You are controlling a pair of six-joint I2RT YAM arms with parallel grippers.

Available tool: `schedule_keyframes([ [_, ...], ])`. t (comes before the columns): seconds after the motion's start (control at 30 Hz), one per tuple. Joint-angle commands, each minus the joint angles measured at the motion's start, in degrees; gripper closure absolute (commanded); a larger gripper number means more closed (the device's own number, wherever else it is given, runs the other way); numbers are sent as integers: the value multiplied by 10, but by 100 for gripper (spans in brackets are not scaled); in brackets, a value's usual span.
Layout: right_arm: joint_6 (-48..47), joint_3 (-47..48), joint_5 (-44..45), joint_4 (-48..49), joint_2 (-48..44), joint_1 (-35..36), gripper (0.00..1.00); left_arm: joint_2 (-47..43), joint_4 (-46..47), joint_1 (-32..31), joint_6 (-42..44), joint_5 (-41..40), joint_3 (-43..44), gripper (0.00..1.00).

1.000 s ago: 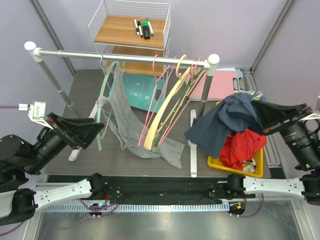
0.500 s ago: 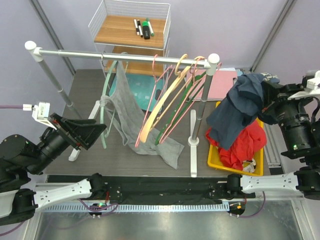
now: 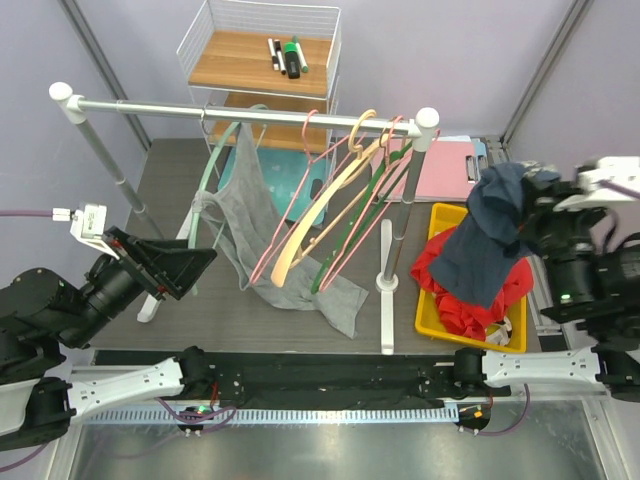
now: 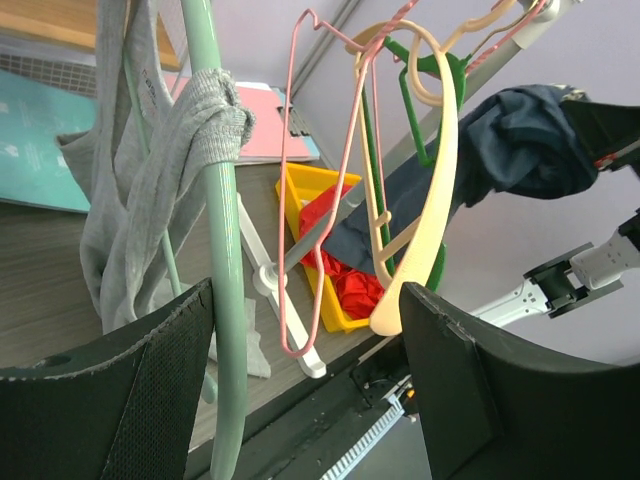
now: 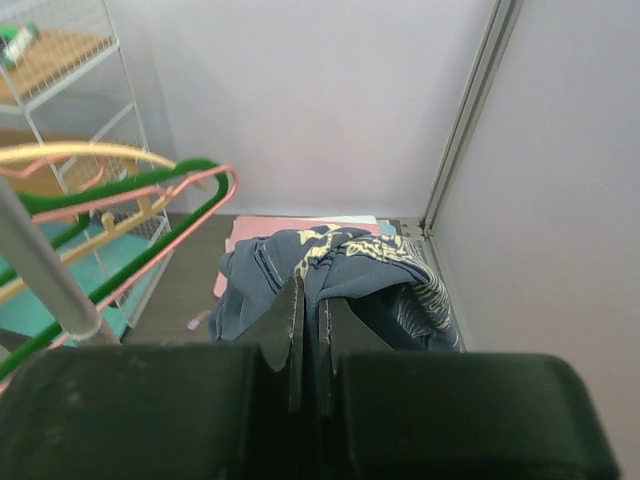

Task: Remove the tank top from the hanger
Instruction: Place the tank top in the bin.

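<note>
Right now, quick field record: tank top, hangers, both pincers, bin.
tank top: grey, on mint hanger
mint hanger: hooked on rail
left pincer: open beside mint hanger's bar
right pincer: shut on navy garment above yellow bin
yellow bin: holds red garment
other hangers: pink, cream, dark green, all bare

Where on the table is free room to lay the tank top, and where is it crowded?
Bare table lies back left, between the rack's left post and the tank top. A bare strip runs along the near edge, before its hem. Crowded: the hangers mid-rail and the full bin.
</note>
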Motion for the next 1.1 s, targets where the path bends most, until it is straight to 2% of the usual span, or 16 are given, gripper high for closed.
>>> schedule_keyframes([
  [0.0, 67, -83, 3, 6, 1, 5, 99, 15, 15, 1, -11, 1, -1, 26],
  [0.1, 77, -107, -4, 22, -18, 5, 99, 19, 15, 1, -11, 4, 3, 26],
  [0.13, 57, -131, 3, 45, -29, 5, 99, 19, 14, 1, -11, 5, 4, 26],
  [0.17, 37, -148, 4, 120, -35, 5, 99, 20, 15, 1, -12, 5, 4, 26],
  [0.2, 27, -163, 2, 137, -37, 5, 99, 20, 17, 1, -12, 5, 3, 26],
  [0.33, 39, -191, 31, 141, 2, -13, 99, 18, 22, 1, -16, 9, -6, 26],
  [0.47, 99, -237, -12, 116, -18, -58, 99, 12, 18, 1, -20, 11, -8, 26],
  [0.53, 153, -238, -28, 57, -5, -95, 99, 12, 13, 1, -19, 8, -3, 26],
  [0.6, 235, -243, -83, -15, 20, -137, 99, 11, 6, 0, -19, 4, -1, 26],
  [0.63, 256, -253, -111, -30, 23, -203, 99, 9, 6, 1, -19, 4, 0, 26],
  [0.67, 300, -258, -146, -46, 24, -236, 99, 6, 6, 1, -20, 4, -1, 26],
  [0.7, 321, -261, -225, -56, 27, -276, 99, 5, 5, 1, -20, 4, -1, 26],
  [0.73, 340, -250, -255, -68, 34, -337, 99, 4, 3, 1, -22, 4, -2, 26],
  [0.87, 415, -227, -361, -119, 79, -459, 99, -5, -9, 1, -26, -3, -4, 26],
  [0.97, 460, -219, -367, -144, 80, -493, 99, -16, -11, 1, -26, -9, -10, 26],
  [1.07, 482, -214, -309, -160, 42, -494, 99, -17, -17, 1, -26, -9, -7, 26],
])
